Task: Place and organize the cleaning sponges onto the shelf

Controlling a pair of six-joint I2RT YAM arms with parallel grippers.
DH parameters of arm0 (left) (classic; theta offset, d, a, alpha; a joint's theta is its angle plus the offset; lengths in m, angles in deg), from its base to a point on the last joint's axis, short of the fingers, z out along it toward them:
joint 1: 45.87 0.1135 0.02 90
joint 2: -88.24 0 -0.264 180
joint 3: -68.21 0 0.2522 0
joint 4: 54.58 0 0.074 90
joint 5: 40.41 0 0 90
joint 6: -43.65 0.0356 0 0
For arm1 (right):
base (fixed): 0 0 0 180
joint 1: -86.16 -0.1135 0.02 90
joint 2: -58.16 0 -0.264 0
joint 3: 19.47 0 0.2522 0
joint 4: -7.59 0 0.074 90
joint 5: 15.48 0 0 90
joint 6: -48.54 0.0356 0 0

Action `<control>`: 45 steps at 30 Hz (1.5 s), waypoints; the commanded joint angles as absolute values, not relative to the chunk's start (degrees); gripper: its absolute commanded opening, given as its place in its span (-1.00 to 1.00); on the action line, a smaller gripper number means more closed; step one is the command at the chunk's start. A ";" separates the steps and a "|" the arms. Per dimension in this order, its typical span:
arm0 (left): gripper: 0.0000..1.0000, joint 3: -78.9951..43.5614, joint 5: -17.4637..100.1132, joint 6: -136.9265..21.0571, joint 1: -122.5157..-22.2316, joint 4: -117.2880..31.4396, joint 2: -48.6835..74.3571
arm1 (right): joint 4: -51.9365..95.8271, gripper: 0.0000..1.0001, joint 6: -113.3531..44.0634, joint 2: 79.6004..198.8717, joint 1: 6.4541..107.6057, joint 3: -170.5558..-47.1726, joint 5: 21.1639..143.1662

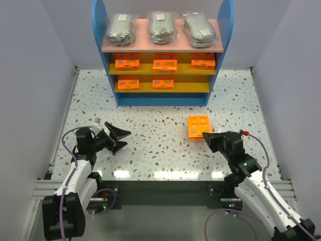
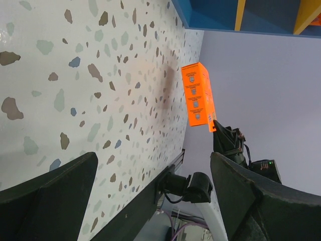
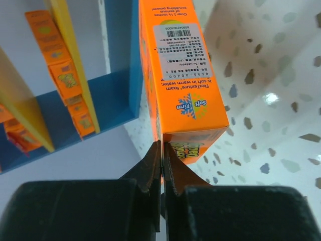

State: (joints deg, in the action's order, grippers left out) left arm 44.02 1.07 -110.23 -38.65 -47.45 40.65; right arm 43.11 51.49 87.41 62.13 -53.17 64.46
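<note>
Within right tool (image 3: 161, 148), apparently: packet (image 3: 178, 75)

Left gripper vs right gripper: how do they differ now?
The left gripper has fingers spread wide and empty; the right gripper has fingers pinched on the near edge of the orange packet. The left gripper points right across the table; the right gripper points left across it. Both are black, low over the table.

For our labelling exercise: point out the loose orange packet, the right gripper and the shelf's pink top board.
orange packet (image 1: 198, 125), top external view, middle of its printed face.
right gripper (image 1: 205, 135), top external view, between its fingertips, at the packet's edge.
pink top board (image 1: 143, 42), top external view, bare patch between two bags.
</note>
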 commanded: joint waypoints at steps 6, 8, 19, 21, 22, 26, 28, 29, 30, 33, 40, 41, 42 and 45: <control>1.00 44.08 -0.69 -110.43 -38.31 -51.63 39.99 | 24.27 -1.00 49.34 93.83 62.25 -60.46 71.10; 1.00 43.91 -0.77 -110.60 -38.31 -51.46 40.17 | 19.26 -1.00 48.98 97.42 62.25 -61.53 70.75; 1.00 43.29 -0.86 -110.78 -38.31 -50.40 41.14 | 10.99 -1.00 46.69 109.74 65.23 -71.46 69.69; 1.00 43.12 -0.86 -110.78 -38.31 -50.40 41.05 | 10.89 -1.00 46.52 110.88 66.03 -72.60 69.60; 1.00 43.11 -0.78 -110.78 -38.23 -50.49 40.96 | 11.24 -1.00 46.52 112.46 67.25 -73.13 70.30; 1.00 42.94 -0.78 -110.87 -38.23 -50.58 40.78 | 9.05 -1.00 46.52 118.17 70.68 -75.24 74.17; 1.00 42.94 -0.78 -110.95 -38.23 -50.49 40.96 | 8.17 -1.00 46.17 120.37 72.26 -76.64 74.44; 1.00 42.85 -0.78 -110.95 -38.23 -50.40 41.04 | 7.64 -1.00 45.99 122.03 72.62 -77.34 75.74; 1.00 42.85 -0.69 -110.95 -38.23 -50.40 41.05 | 7.12 -1.00 45.56 123.01 72.97 -77.61 75.75; 1.00 42.85 -0.78 -110.95 -38.23 -50.14 41.13 | 4.30 -1.00 45.46 126.61 74.38 -78.58 76.45; 1.00 42.59 -0.25 -111.13 -38.23 -50.31 40.87 | 0.87 -1.00 45.55 134.44 75.08 -81.22 76.72; 1.00 42.59 -0.34 -111.13 -38.23 -50.23 40.87 | 0.96 -1.00 45.55 135.14 75.00 -81.65 76.29; 1.00 42.67 -0.25 -111.13 -38.23 -50.31 40.96 | 1.13 -1.00 45.64 135.67 75.08 -81.74 75.85; 1.00 42.76 0.01 -111.31 -38.23 -50.31 40.96 | 1.57 -1.00 45.55 137.95 75.08 -82.62 74.70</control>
State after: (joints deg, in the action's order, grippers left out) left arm 44.02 0.51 -110.71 -38.63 -48.53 40.67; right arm 4.99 46.50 136.74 74.93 -79.34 75.54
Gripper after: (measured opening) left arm 0.997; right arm 0.022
